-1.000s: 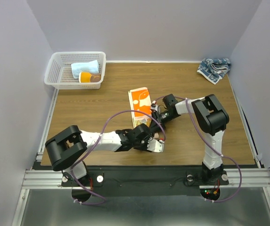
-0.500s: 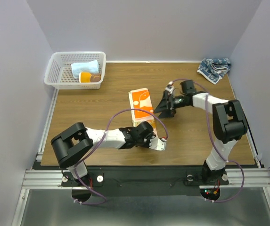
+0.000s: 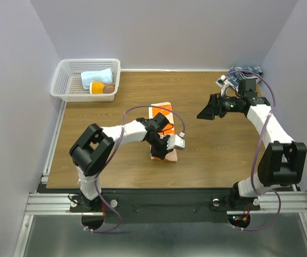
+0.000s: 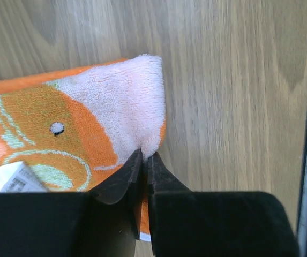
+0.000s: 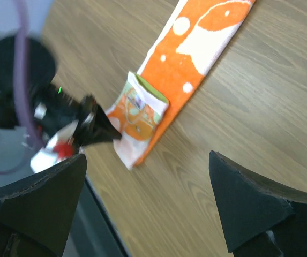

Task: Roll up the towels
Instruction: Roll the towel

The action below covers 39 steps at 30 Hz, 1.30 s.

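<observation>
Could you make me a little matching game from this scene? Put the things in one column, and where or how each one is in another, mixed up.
Things:
1. orange towel
2. blue patterned towel
3. white basket
4. right gripper

Places or states:
A. at the far left corner of the table
B. open, holding nothing
C. near end pinched by the shut left gripper
D. at the far right corner of the table

Pairs: 1-C, 2-D, 3-A, 4-B.
</observation>
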Each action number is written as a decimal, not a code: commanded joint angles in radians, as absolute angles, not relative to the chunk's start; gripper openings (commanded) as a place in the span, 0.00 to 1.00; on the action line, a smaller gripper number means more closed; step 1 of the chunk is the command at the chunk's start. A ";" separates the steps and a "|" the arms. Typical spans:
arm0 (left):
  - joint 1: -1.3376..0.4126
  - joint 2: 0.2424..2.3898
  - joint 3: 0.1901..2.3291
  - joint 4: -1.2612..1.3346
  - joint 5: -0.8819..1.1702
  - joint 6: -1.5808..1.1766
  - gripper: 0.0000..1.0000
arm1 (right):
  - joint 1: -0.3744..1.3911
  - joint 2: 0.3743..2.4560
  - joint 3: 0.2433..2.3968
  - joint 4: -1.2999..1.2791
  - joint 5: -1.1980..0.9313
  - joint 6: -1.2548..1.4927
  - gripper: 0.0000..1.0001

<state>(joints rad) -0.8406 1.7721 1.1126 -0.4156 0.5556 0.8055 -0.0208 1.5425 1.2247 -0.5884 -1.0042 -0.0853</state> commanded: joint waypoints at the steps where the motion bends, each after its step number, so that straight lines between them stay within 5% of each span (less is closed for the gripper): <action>1: -0.779 1.877 1.232 -0.682 0.804 0.841 0.10 | -0.017 1.413 1.186 -0.759 -0.950 -0.362 1.00; 10: -0.664 2.156 1.459 -0.928 0.999 0.939 0.10 | 0.099 1.220 1.066 -0.933 -0.884 -0.615 0.81; 16: -0.611 2.295 1.565 -1.005 1.017 0.965 0.11 | 0.331 1.190 0.991 -0.731 -0.683 -0.496 0.78; 27: -0.578 2.390 1.655 -1.042 1.011 0.945 0.13 | 0.728 1.407 0.931 -0.391 -0.393 -0.393 0.68; 39: -0.554 2.411 1.686 -1.051 1.015 0.942 0.16 | 0.813 1.574 0.858 -0.167 -0.327 -0.376 0.65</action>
